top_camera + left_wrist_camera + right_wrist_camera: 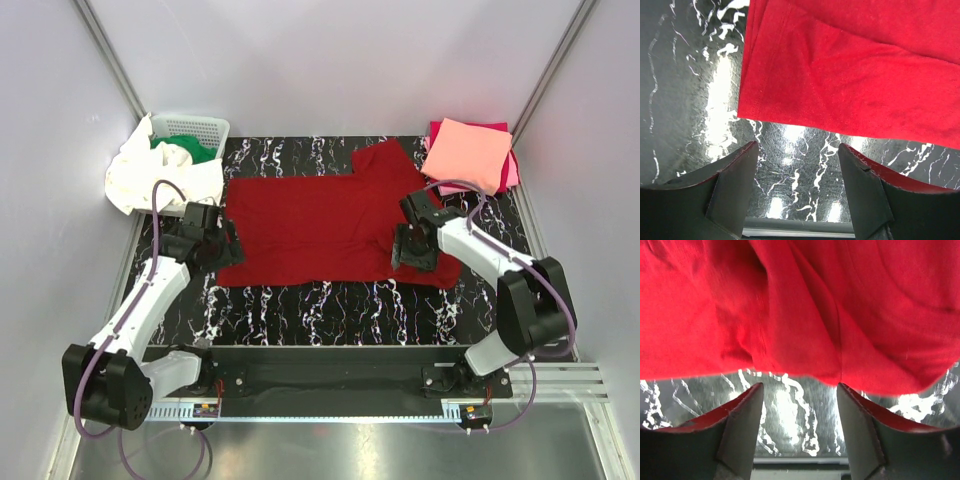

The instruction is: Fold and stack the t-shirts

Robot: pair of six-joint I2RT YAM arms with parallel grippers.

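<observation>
On the black marbled tabletop (320, 315), the left pincer (797, 150) hangs released just off the left hem of the dark red t-shirt (310, 225). The right pincer (799, 390) gapes at its rumpled right side, and neither of the 2 grasps cloth. The shirt lies spread between them. Farther back on the right, the salmon pink t-shirt (467, 152) sits folded on the magenta t-shirt (513, 172). Back left, the white t-shirt (130, 178) and the green t-shirt (192, 150) spill from the basket (203, 126).

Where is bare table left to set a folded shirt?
Bare black marbled table runs along the near side, between the dark red t-shirt and the arm bases, and in a back strip between the white lattice basket and the red sleeve. Crowded: the basket corner, draped with a white shirt, and the back right corner, holding the folded salmon pink shirt.
</observation>
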